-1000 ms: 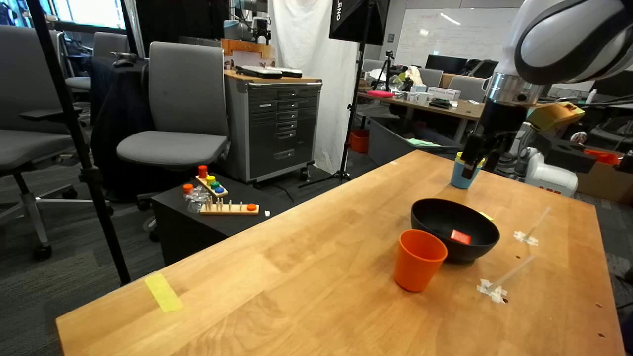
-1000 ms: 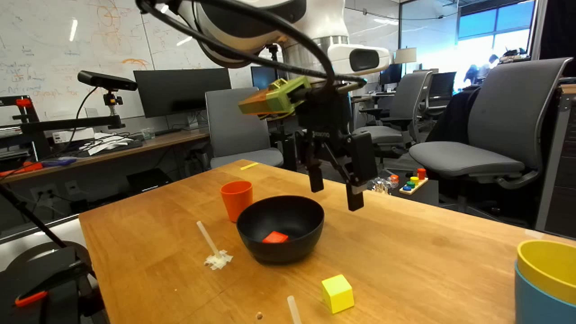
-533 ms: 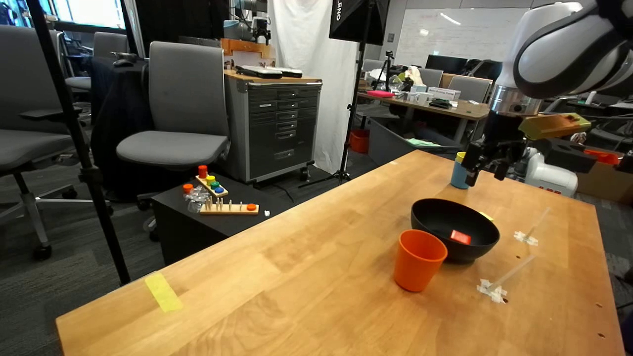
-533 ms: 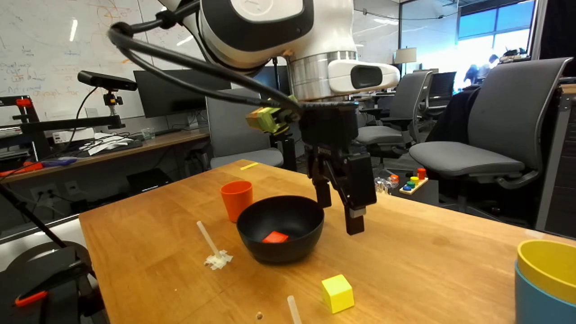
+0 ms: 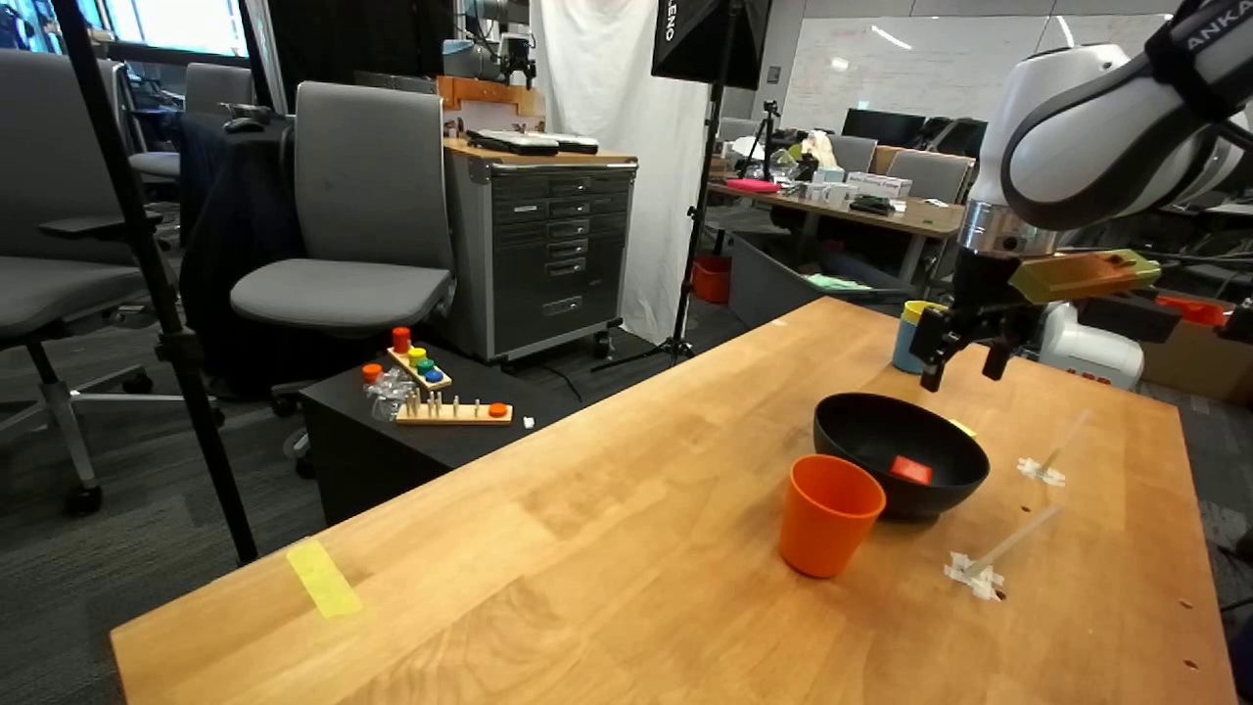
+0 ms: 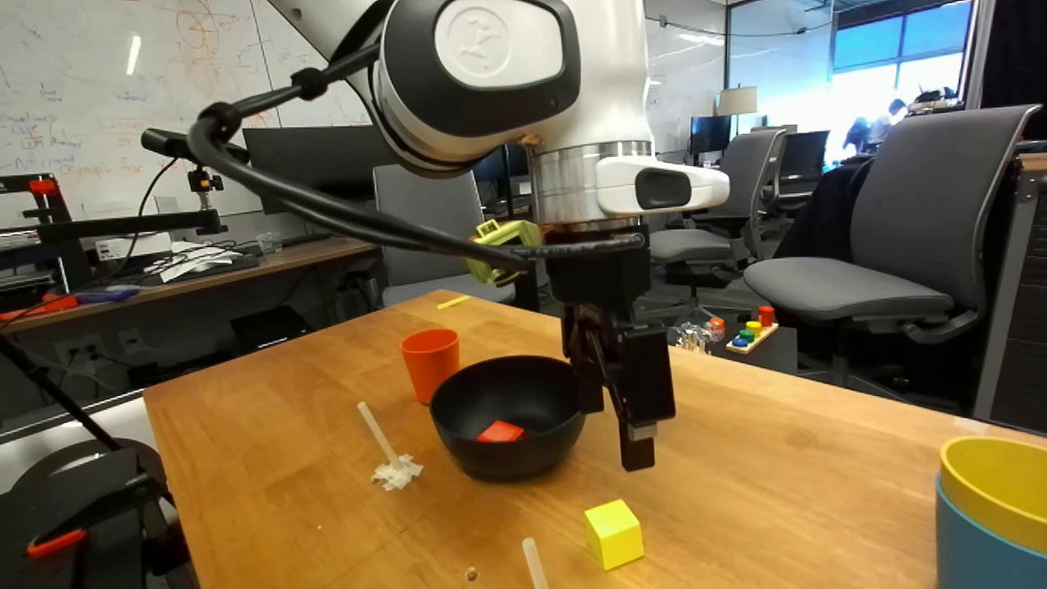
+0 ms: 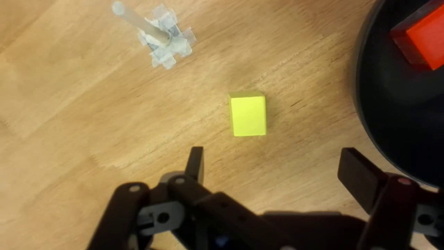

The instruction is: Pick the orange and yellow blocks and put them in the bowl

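At a wooden counter (image 5: 587,548), an empty, wide-spread gripper (image 7: 272,159) likely targets the yellow cube (image 7: 248,115), needing descent toward wrist-view 11 o'clock.

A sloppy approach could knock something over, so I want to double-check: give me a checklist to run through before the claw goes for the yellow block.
1. Claw open, nothing held: ok.
2. Orange block inside the bowl: ok.
3. Yellow block on the table, touching nothing else there: ok.
4. Yellow block between the fingertips: not ok; in the wrist view it shows farther up the picture than both, and off the middle of the gap.
5. Room to lower past the bowl: cannot tell; one fingertip shows close to the rim in the wrist view, but their heights are hard to compare.
6. Taped stick apart from the yellow block: ok.
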{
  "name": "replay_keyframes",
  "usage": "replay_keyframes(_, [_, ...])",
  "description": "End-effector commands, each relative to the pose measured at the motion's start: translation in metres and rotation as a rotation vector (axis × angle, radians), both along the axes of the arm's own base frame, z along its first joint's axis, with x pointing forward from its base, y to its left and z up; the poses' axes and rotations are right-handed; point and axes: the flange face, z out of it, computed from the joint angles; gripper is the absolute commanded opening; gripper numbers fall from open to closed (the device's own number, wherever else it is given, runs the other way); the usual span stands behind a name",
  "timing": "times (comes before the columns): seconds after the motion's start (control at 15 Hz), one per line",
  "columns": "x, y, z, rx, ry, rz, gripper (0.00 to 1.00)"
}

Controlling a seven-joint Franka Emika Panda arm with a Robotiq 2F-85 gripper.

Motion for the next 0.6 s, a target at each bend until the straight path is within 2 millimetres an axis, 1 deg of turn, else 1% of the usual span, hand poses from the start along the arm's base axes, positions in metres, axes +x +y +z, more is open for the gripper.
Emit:
replay_keyframes(0.0, [0.005, -0.003, 0.000, -0.020, 0.011, -0.032, 1.00])
replay_keyframes(0.53, [0.000, -0.005, -0.020, -0.016, 0.041, -0.054, 1.00])
